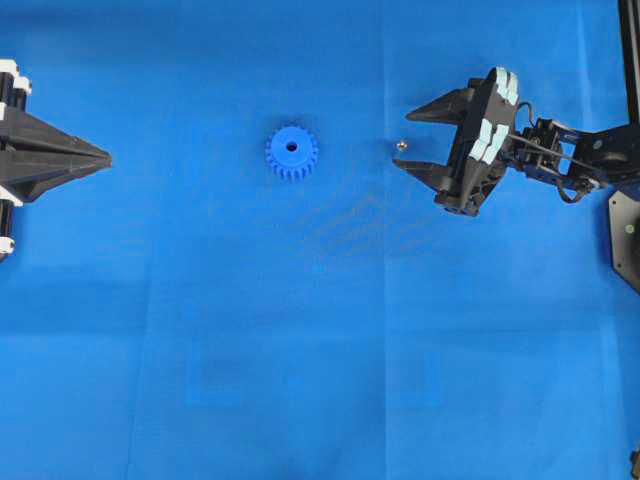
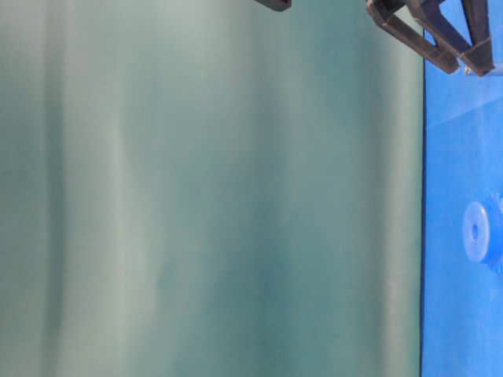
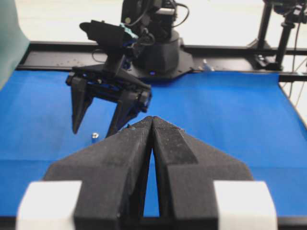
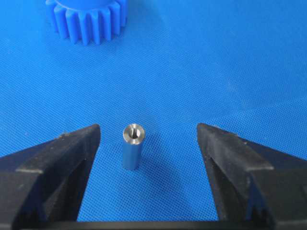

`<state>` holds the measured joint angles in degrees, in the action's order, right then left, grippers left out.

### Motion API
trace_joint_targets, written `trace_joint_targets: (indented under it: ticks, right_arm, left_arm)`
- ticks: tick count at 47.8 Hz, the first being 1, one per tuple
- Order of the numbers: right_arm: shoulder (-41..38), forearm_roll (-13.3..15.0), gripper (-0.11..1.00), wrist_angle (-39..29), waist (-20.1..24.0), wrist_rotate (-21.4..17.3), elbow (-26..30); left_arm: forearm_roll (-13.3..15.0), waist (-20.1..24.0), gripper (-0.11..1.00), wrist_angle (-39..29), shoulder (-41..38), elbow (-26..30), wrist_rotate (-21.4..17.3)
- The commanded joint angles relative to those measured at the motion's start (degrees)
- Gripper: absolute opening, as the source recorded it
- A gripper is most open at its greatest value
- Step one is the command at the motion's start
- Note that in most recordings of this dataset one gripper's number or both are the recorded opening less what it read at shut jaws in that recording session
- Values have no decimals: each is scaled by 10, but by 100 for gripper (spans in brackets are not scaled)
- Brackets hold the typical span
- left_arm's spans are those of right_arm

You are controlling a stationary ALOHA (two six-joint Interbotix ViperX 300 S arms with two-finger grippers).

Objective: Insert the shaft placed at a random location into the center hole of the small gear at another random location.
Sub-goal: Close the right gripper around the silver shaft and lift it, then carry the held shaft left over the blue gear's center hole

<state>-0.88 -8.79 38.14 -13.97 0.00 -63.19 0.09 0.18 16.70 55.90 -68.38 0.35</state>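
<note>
Right tool gapes wide and empty around the tiny silvery-grey metal shaft, upright between its fingers, hollow-topped, touching neither, blue toothed plastic gear beyond.

Overhead: small gear lies flat on the surface, centre hole facing up. Shaft stands upright to its right, well apart. Right gripper sits right of the shaft, its fingers either side of it, not touching. Left gripper at far left edge, well away from the gear.
</note>
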Motion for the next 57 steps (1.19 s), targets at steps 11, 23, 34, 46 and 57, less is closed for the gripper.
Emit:
trace_joint_targets:
  ticks: [11, 23, 34, 46, 57]
  right_arm:
    - [4, 5, 22, 3, 4, 1, 7]
    - [5, 8, 5, -4, 7, 2, 8]
    - [18, 8, 5, -28, 12, -1, 15]
    - [113, 8, 5, -145, 12, 4, 43]
    - [163, 8, 5, -200, 11, 6, 55]
  left_arm:
    - [0, 3, 0, 2, -4, 4, 0]
    - [0, 3, 0, 2, -4, 4, 1]
    - [0, 3, 0, 2, -3, 4, 2]
    - [0, 3, 0, -3, -1, 5, 9]
    - [0, 3, 0, -8, -1, 4, 12]
